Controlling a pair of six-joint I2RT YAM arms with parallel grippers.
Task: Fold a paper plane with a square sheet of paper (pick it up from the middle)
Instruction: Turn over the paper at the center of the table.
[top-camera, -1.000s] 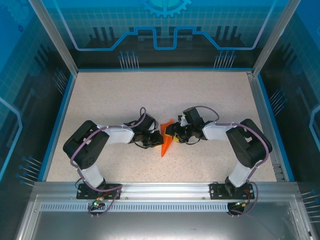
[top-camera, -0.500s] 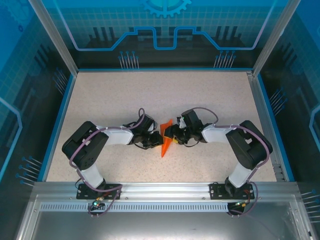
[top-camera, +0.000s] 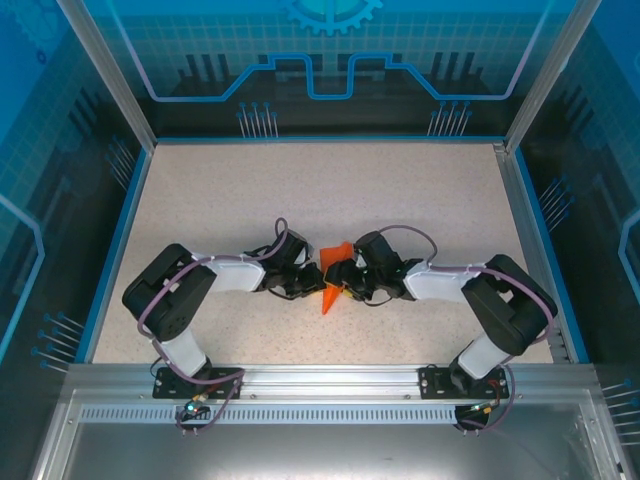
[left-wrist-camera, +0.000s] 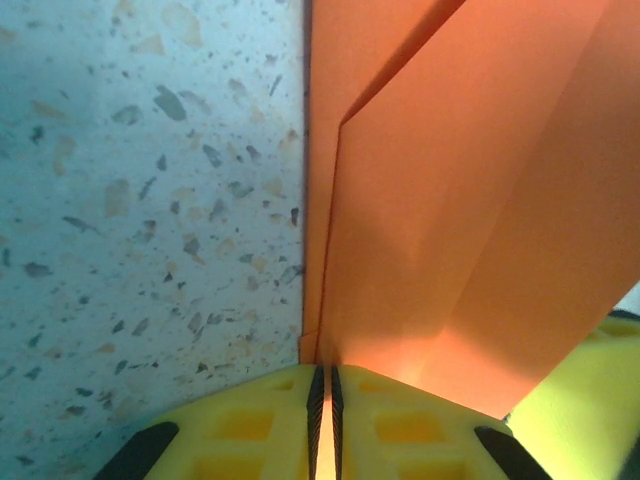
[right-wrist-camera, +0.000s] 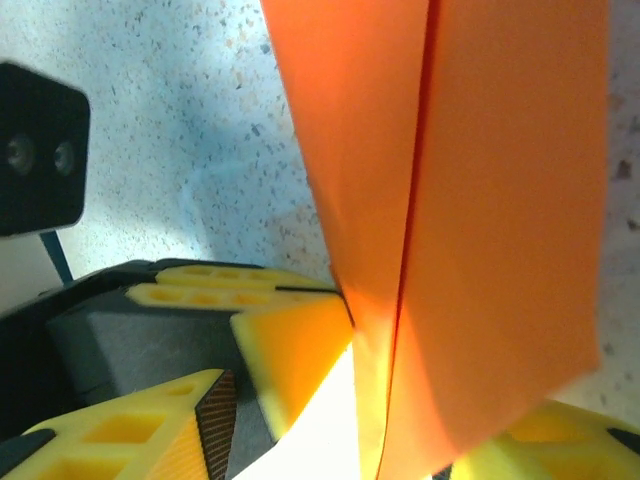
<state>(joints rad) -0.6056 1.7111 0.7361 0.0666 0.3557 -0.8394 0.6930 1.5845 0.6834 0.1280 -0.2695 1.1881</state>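
Orange paper, creased into a pointed shape, is sitting mid-table between the two grippers.
The left gripper is pinching the orange paper along its folded edge, with its yellow fingers pressing together on the sheet over the speckled table. The right gripper is facing it from the other side with its jaws standing spread. The paper is passing between them, and one finger is staying clear of it. The sharp tip is pointing toward the arm bases.
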